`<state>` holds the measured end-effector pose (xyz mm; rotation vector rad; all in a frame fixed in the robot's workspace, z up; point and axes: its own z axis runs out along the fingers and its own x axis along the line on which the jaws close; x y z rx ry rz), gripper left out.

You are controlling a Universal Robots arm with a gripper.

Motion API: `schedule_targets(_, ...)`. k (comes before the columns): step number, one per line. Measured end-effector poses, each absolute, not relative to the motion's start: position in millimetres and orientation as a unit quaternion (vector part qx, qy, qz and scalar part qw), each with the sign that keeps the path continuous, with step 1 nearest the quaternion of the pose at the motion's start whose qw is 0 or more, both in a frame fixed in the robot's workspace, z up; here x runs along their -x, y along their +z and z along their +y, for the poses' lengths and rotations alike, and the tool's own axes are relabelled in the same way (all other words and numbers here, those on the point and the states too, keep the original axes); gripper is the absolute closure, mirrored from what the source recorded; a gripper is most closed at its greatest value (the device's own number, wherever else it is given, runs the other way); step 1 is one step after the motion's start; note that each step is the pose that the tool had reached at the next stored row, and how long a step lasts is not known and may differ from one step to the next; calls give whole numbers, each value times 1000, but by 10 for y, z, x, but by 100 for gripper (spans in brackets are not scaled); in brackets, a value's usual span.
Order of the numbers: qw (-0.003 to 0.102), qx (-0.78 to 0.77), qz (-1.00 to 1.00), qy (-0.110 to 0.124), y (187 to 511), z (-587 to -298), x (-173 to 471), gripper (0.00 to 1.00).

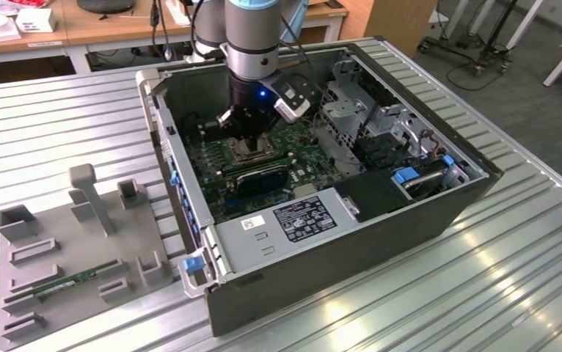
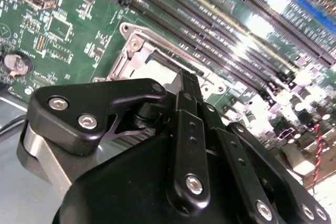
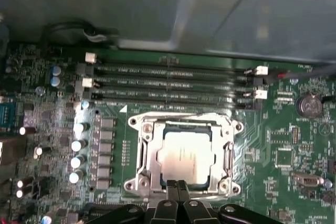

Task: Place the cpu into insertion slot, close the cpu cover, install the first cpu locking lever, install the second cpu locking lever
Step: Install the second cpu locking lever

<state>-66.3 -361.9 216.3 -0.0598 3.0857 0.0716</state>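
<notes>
CPU (image 3: 182, 162) sits face-up in the silver-framed insertion slot (image 3: 142, 156) on the green circuit board (image 3: 294, 145), directly beyond the tips of the gripper (image 3: 180, 185), whose fingers are pressed together on nothing at the frame's near edge, inside the computer case (image 1: 359, 242).

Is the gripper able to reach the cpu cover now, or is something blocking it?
Probably yes. In the first wrist view the gripper, fingers together, hangs right at the edge of the cpu cover, which lies flat around the cpu. Nothing stands between them.
</notes>
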Motion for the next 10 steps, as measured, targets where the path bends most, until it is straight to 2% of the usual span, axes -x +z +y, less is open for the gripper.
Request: schedule_targets(10,27,19,999,23,2164,-3543,616,89)
